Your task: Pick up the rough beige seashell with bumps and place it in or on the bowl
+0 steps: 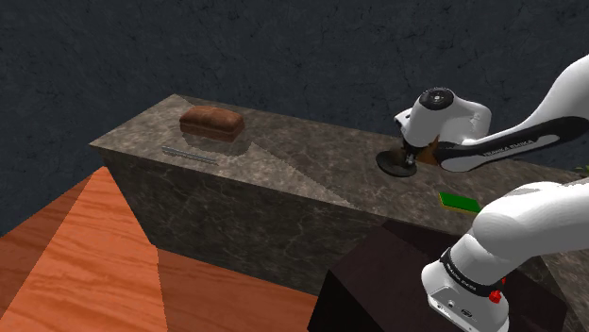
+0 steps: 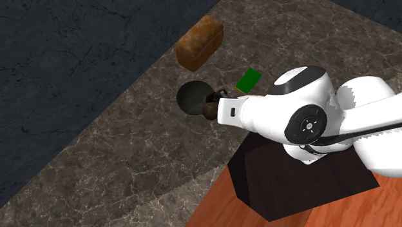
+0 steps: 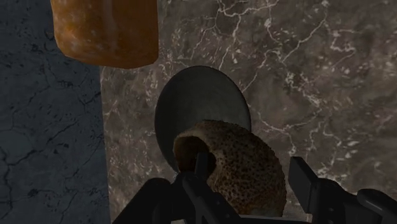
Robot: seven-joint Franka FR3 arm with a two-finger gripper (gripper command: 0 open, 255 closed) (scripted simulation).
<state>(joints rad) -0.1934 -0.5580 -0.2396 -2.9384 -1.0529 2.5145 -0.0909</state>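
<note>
The gripper is seen clamped on the rough, pitted brown-beige seashell, which is held over the edge of the dark round bowl on the marbled surface. A green card is laid near the bowl, and a brown loaf is set farther along.

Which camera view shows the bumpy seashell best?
The wrist view: the seashell sits large between the jaws, its pitted brown surface clear, above the dark bowl. The shoulder and second exterior views show just a small brown patch of it.
</note>
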